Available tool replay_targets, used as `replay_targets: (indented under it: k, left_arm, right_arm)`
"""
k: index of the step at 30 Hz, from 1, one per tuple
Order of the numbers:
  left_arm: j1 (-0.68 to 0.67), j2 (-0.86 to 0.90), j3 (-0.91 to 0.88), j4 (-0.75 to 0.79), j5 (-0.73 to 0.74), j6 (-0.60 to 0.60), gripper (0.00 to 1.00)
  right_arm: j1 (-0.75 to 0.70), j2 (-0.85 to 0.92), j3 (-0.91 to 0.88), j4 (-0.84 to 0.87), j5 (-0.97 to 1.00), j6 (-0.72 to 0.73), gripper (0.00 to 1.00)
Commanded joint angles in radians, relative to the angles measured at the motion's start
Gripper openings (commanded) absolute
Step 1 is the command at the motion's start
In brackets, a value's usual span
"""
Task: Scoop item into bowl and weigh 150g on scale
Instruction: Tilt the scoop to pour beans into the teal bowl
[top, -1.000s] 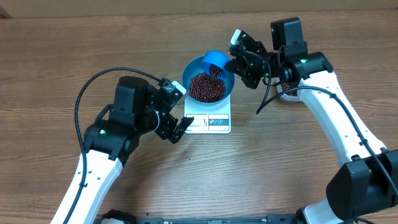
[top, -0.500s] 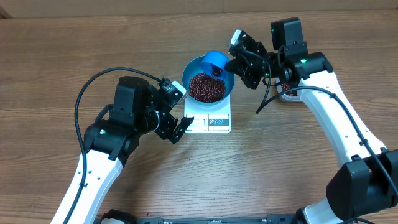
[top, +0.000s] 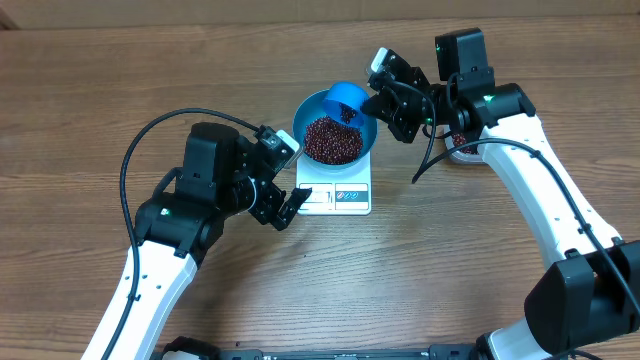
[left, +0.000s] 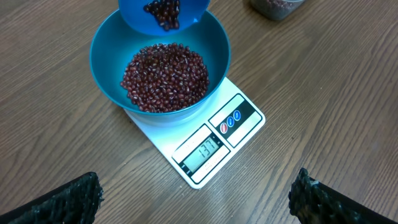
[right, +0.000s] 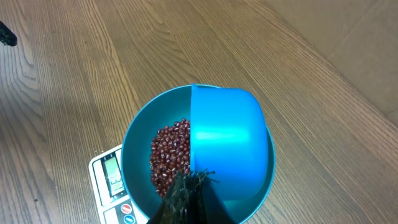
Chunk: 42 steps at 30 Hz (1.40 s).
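Bowl (left: 106, 62) sits on scale (left: 214, 146), beans (left: 165, 74) heaped inside. R jaws clamped on handle of blue scoop (right: 227, 143). Scoop tipped over bowl rim on R-arm side w/ few beans in it. L jaws wide apart, empty, just beside scale over tabletop (top: 450, 260). Display reads 137 (far as I can tell).

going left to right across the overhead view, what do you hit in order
left hand → blue bowl of beans sitting on the scale → right hand gripping the scoop → clear tub, partly hidden
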<state>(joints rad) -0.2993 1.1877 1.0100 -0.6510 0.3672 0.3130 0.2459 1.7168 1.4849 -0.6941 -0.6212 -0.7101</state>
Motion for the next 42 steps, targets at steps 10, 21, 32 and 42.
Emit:
replay_targets:
  k: [10,21,32,42]
  left_arm:
    - [0.005,0.002,0.026,0.0,0.015,-0.014,0.99]
    - [0.005,0.002,0.026,0.0,0.015,-0.014,1.0]
    - [0.005,0.002,0.026,0.0,0.015,-0.014,0.99]
    - [0.005,0.002,0.026,0.0,0.015,-0.014,1.0]
  right_arm:
    - [0.004,-0.028,0.027,0.005,-0.008,0.002,0.04]
    - [0.004,-0.028,0.027,0.008,-0.008,-0.085,0.04]
    - [0.003,-0.028,0.027,0.016,-0.008,-0.159,0.04]
    - [0.003,-0.028,0.027,0.006,-0.008,-0.154,0.04]
